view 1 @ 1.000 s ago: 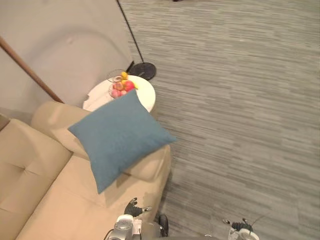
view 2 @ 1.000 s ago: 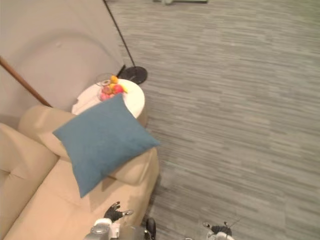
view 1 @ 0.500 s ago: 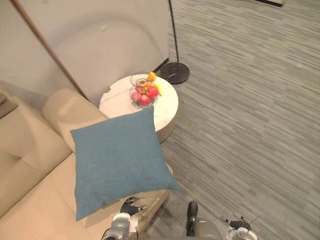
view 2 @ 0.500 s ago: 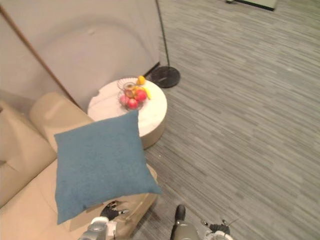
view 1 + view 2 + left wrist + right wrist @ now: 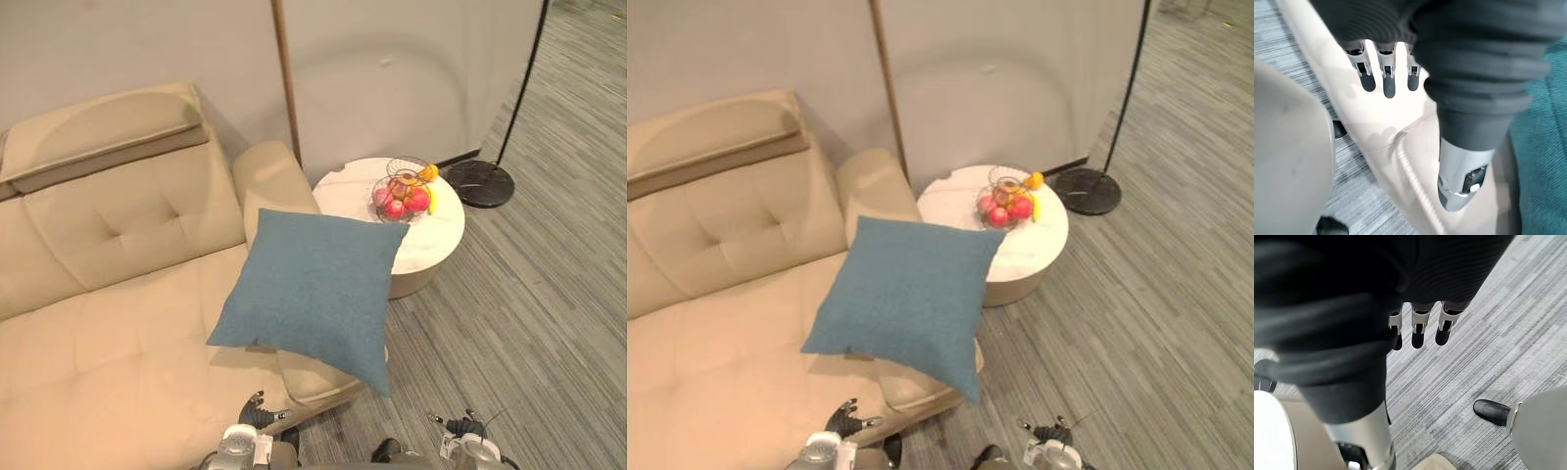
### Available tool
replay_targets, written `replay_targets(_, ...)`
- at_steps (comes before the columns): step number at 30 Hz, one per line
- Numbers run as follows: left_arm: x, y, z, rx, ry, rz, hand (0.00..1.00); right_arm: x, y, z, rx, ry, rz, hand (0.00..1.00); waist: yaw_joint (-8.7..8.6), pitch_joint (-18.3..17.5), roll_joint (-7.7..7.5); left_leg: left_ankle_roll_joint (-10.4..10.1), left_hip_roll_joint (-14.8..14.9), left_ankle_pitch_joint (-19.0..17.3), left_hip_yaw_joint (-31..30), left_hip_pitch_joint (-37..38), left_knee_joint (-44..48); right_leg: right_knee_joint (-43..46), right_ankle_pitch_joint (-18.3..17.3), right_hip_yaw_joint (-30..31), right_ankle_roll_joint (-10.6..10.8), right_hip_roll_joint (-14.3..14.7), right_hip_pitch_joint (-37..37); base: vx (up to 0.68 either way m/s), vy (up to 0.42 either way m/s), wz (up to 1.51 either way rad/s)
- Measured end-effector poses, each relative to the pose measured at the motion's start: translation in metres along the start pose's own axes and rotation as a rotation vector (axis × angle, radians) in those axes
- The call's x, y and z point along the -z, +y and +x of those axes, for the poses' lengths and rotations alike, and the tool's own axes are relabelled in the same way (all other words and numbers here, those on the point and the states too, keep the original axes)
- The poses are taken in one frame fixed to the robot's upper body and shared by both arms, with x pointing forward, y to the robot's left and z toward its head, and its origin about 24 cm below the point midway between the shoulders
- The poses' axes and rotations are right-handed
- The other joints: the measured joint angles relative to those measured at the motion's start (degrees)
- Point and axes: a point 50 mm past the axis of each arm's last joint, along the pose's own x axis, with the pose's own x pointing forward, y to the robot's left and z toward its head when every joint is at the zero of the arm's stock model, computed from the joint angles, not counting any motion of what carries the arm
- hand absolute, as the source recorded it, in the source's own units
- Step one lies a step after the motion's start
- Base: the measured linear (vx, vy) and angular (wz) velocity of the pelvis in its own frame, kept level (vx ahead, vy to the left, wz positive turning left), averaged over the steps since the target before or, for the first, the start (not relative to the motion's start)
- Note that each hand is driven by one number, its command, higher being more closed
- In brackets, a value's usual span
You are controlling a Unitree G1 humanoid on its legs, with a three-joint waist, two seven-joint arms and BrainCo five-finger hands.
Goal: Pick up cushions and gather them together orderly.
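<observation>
Found blue cushion point(image 5: 313, 289) untouched, propped on sofa point(image 5: 118, 323) armrest; found left hand point(image 5: 257, 412) and right hand point(image 5: 458, 427) low, fingers straight, empty. Judged gathering not begun.

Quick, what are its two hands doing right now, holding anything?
Left hand: open, holding nothing, over the sofa.
Right hand: open, holding nothing, above the floor.

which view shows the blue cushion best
The left eye view: the whole blue cushion shows, leaning on the sofa. The right eye view matches it; the left wrist view catches a strip of its fabric.
</observation>
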Motion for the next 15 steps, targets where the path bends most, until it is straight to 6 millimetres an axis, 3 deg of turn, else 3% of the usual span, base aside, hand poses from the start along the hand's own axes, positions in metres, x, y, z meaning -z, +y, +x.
replay_targets(2, 0.002, 0.001, 0.0, -0.001, 0.005, 0.001, 0.0, 0.005, 0.0, -0.001, -0.003, 0.012, 0.0, 0.0, -0.03, -0.14, -0.21, -0.02, 0.37, 0.77, -0.12, 0.91, -2.23, 0.01, -0.63, -0.21, 0.25, 0.41, 0.6, -0.11, -0.016, 0.34)
replay_targets(8, 0.018, 0.021, -0.005, -0.062, 0.049, -0.036, 0.0, 0.018, 0.003, -0.005, -0.011, 0.05, 0.027, 0.0, -0.2, -2.1, -2.08, 0.7, -0.11, 1.13, -0.94, 1.82, -3.48, -0.11, -1.91, 8.71, -0.09, 3.03, 0.27, -0.05, -0.012, 0.16)
replay_targets(12, 0.023, 0.048, -0.008, -0.158, 0.062, -0.103, 0.0, 0.007, -0.006, -0.002, 0.011, 0.018, 0.066, 0.0, -0.14, -2.94, -1.81, 1.09, -0.36, 1.45, -1.08, 1.59, -4.77, -1.2, -1.9, 13.17, -0.08, 4.57, -0.42, 0.01, -0.005, 0.02)
replay_targets(15, 0.015, 0.082, -0.01, -0.266, 0.017, -0.149, 0.0, -0.022, -0.021, 0.003, 0.043, -0.084, 0.109, 0.0, -0.37, -3.26, -1.62, 0.7, -0.54, 2.14, -2.53, 1.58, -5.64, -1.81, -1.88, 14.73, -0.11, 5.38, -0.35, 0.08, -0.038, 0.22)
